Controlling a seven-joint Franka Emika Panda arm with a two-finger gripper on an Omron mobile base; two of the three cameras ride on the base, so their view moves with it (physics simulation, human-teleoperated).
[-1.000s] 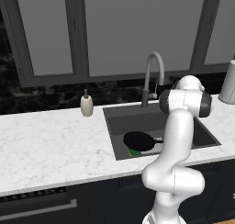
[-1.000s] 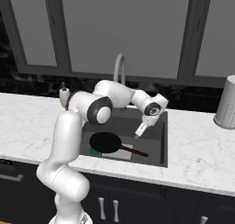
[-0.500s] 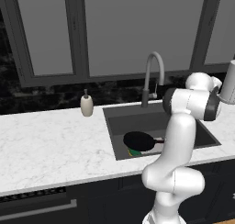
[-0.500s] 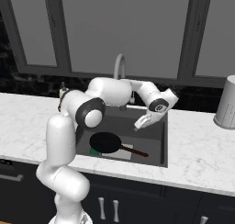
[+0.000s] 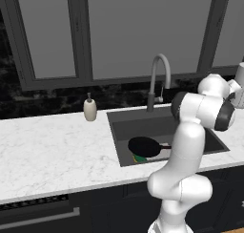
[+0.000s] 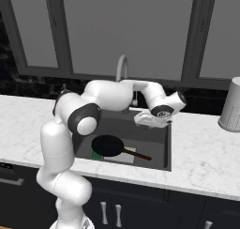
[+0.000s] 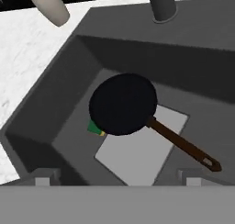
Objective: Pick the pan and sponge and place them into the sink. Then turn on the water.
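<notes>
The black pan (image 7: pixel 123 103) lies on the floor of the sink (image 7: pixel 55 103), its dark handle (image 7: pixel 183 145) pointing to the sink's right end. The green-topped sponge (image 7: pixel 95 127) peeks out from under the pan's rim, mostly hidden. My gripper (image 7: pixel 117 179) hangs above the sink, open and holding nothing, looking down on the pan. From the right base the gripper (image 6: pixel 152 121) is over the sink's (image 6: pixel 161 148) back right part, above the pan (image 6: pixel 108 146) and sponge (image 6: pixel 96 154). No water runs from the faucet (image 6: pixel 121 71).
A white soap dispenser (image 5: pixel 89 109) stands on the marble counter left of the sink (image 5: pixel 138 124), where the pan (image 5: pixel 144 146) lies. A grey canister (image 6: pixel 232 106) stands at the far right. The faucet (image 5: pixel 159 79) rises behind the basin, under dark windows.
The arm has swung to the right and the hand has turned above the sink, jaws staying open. Pan and sponge have not moved.
</notes>
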